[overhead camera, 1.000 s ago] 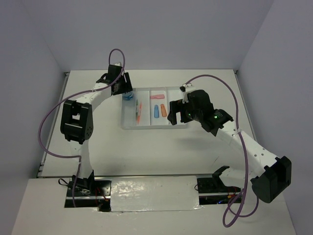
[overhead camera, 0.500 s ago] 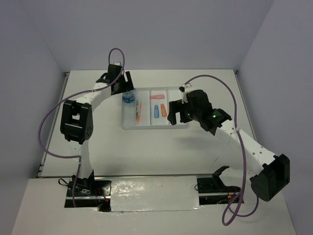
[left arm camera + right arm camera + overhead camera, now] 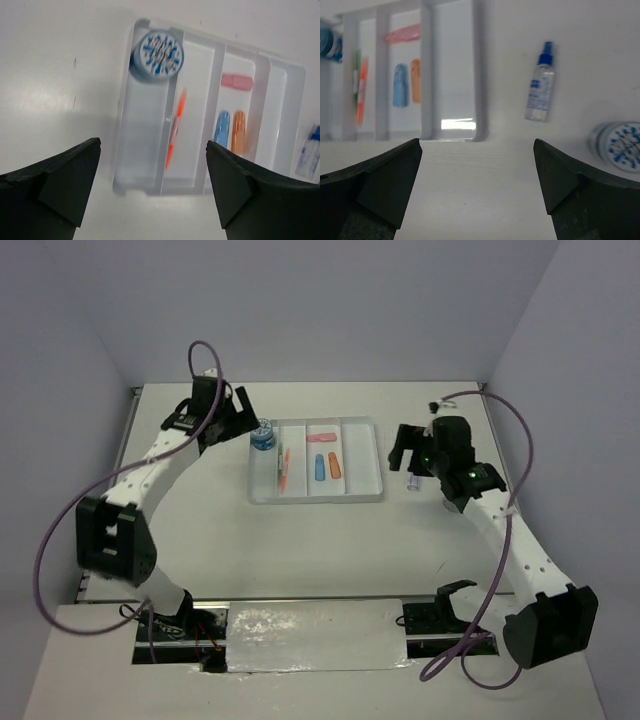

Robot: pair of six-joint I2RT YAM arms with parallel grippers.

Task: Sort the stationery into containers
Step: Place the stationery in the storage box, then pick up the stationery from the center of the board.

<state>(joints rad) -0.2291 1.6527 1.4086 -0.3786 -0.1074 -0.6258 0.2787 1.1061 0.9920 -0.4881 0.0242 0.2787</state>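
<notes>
**A:** Measured from the tray [image 3: 316, 499], what sits nearest?

**B:** Off the tray's near right corner, a blue-white roll [image 3: 619, 140] stands on the table [image 3: 300, 550]. Slightly nearer, a clear bottle [image 3: 540, 82] lies flat beside the tray's right wall, apart from it. The right gripper [image 3: 477, 145] hovers to the right of the tray, jaws spread and holding nothing.

**A:** And inside?

**B:** Kinds seem grouped. Second compartment from the left: orange pen [image 3: 175, 131] and green pen [image 3: 356, 70], side by side. Third: blue piece [image 3: 221, 129] and orange piece [image 3: 238, 131], with a pink piece [image 3: 236, 81] at the far end. A second roll [image 3: 156, 55] fills the leftmost compartment's far end. The rightmost is bare, probably meant for the bottle.

**A:** The other arm?

**B:** The left gripper [image 3: 152, 147] hangs near the tray's far left corner, spread and empty.

**A:** Room to move?

**B:** Bare table flanks the bottle. I judge only the tray's raised wall needs clearing.
</notes>
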